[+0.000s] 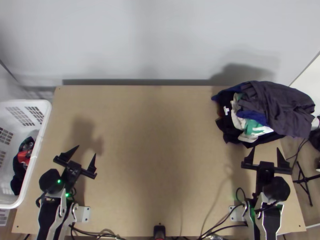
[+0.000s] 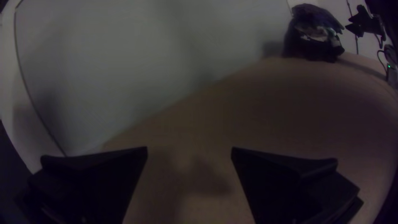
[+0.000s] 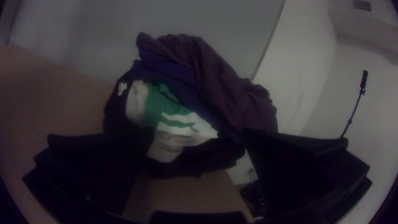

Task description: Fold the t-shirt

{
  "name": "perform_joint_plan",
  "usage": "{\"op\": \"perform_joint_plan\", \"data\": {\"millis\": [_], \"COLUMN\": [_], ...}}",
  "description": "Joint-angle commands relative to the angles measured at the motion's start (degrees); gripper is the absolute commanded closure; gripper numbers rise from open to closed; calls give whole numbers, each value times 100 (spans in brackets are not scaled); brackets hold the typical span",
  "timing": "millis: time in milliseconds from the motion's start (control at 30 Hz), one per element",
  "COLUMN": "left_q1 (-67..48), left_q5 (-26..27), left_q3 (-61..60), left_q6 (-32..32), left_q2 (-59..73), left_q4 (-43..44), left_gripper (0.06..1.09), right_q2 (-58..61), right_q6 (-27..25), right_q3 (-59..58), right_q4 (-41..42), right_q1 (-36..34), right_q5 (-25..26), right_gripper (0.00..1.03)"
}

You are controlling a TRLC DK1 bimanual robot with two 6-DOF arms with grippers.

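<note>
Several garments could be pulled out at once if the pile is gripped deeply, since its layers are tangled and lapped over one another. The grey piece is draped over the blue cloth and part of the green-and-white cloth, so a lower piece could be snagged under its weight. Past the table's right side, as seen from above, some of the heap is carried; with a careless tug, it could be tipped off there. A thin pinch could be lost if only a loose fold is caught.

Which piece is meant as the t-shirt cannot be told; it is presumably buried or lying in this heap, at the far right corner, unfolded. More clothes are held in the basket at the left. By the right gripper, the heap is faced from just short of it, its jaws spread and nothing held. The left gripper is placed well apart from the heap, its jaws also parted and unfilled.
</note>
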Motion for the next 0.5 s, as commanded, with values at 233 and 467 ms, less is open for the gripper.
{"op": "perform_joint_plan", "data": {"millis": [233, 467], "left_q1": [98, 98], "left_q5": [39, 101], "left_q3": [-147, -147], "left_q6": [303, 329], "left_q2": [-792, -784], "left_q4": [-637, -742], "left_gripper": [10, 10], "right_q2": [-10, -1], "right_q6": [-11, 7], "right_q3": [-46, -55], "right_q4": [-317, -361], "right_q1": [301, 318], "right_q5": [-33, -85], "right_gripper": [4, 4]}}
